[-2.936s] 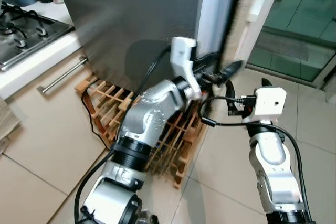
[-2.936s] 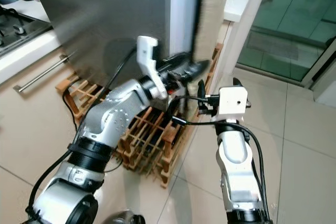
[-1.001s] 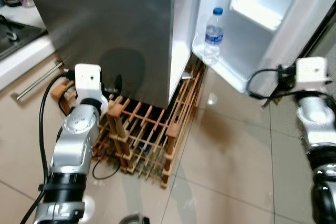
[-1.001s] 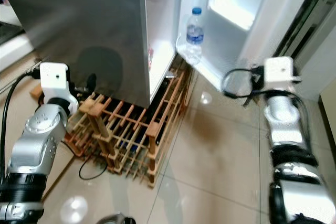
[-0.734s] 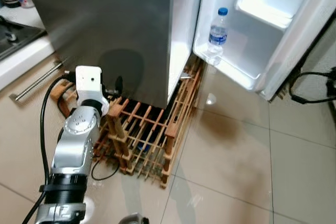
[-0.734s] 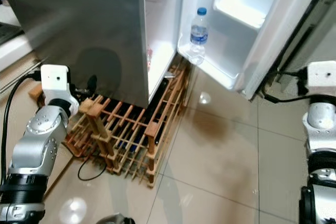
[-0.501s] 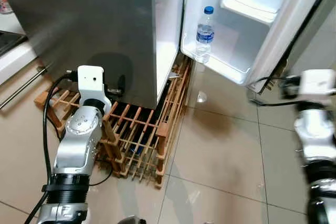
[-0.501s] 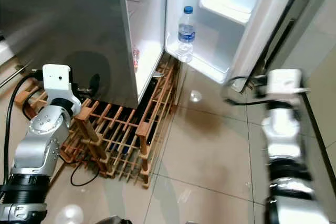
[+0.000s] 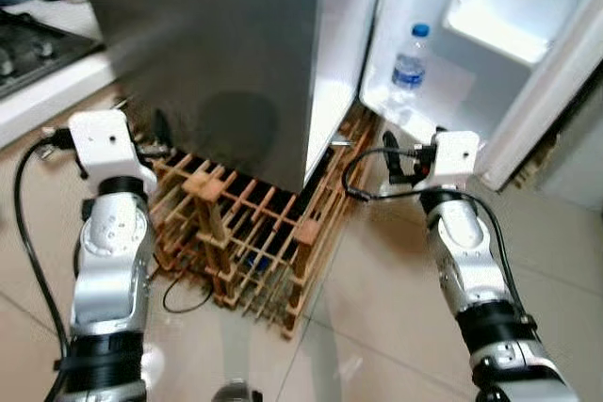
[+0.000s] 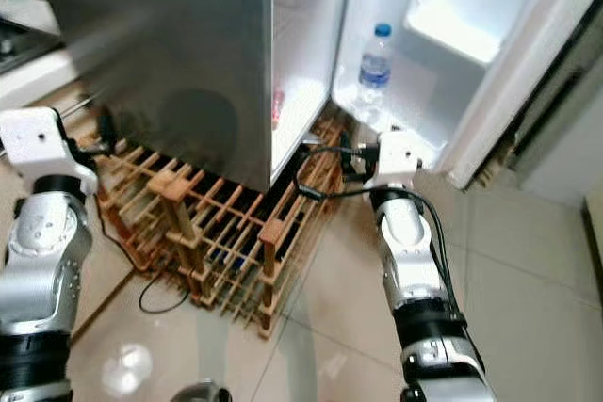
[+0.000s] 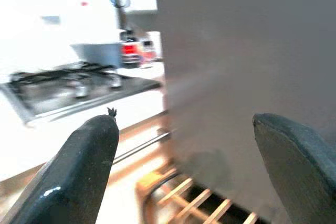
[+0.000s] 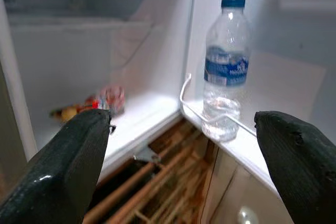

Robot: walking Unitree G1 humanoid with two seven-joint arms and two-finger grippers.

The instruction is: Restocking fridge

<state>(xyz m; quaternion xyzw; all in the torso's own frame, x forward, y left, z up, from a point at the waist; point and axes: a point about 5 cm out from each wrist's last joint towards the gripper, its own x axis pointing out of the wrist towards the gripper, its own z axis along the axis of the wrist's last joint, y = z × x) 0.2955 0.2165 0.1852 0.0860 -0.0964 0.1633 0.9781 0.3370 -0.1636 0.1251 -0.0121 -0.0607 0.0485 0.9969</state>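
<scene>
The fridge (image 9: pixel 236 54) stands with its door (image 9: pixel 528 72) swung open to the right. A clear water bottle (image 9: pixel 408 61) with a blue cap and label stands upright in the door's lowest shelf (image 12: pixel 247 135). My right gripper (image 12: pixel 182 116) is open and empty, low before the door and a short way from the bottle (image 12: pixel 226 72). Small red and yellow items (image 12: pixel 102 103) lie on the fridge's bottom shelf. My left gripper (image 11: pixel 184 121) is open and empty beside the fridge's grey side wall (image 11: pixel 252 51).
A wooden wine rack (image 9: pixel 245 233) sits on the floor under the fridge front, with a black cable beside it. A gas hob (image 11: pixel 68 85) and counter with bottles lie to the left. Tiled floor (image 9: pixel 377 327) is free to the right of the rack.
The camera has swung left. My right arm has come in from the far right and now points at the bottle in the door. The left arm stays by the rack.
</scene>
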